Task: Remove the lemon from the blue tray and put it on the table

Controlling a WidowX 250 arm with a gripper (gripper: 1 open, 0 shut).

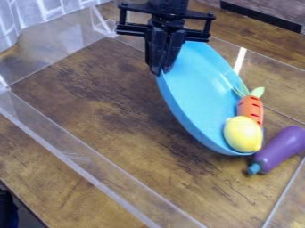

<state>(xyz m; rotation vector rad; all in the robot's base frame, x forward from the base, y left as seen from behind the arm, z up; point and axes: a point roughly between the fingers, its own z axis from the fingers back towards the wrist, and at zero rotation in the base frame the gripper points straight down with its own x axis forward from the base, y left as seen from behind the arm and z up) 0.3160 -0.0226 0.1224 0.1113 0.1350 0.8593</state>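
Observation:
The blue tray (197,89) is tipped up on the wooden table (95,107), its far-left rim raised and its near-right end low. My gripper (163,64) points down at that raised rim, fingers shut on the edge. The yellow lemon (243,134) lies in the tray's low end against the rim. An orange carrot (251,109) with a green top rests just behind the lemon, also in the tray.
A purple eggplant (277,150) lies on the table just right of the tray's low end. Clear acrylic walls (71,156) run along the table's left and near sides. Bare wood lies left of and in front of the tray.

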